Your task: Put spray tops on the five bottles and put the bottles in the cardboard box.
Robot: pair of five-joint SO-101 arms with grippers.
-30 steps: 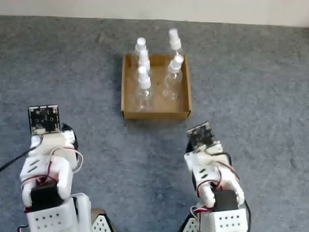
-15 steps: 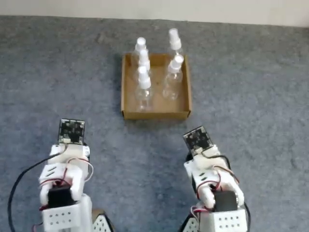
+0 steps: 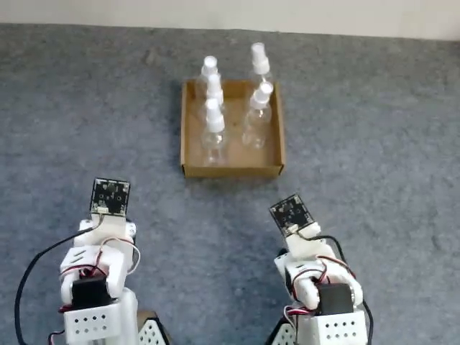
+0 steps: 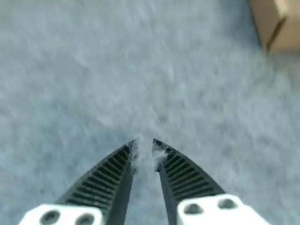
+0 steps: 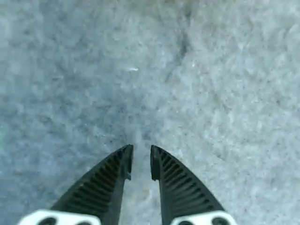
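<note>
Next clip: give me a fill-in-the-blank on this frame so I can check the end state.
1. The cardboard box holds ___ bottles.
2. Every spray top is ___ in colour.
3. The left gripper and the right gripper each hold ___.

Missing words: five; white; nothing.
</note>
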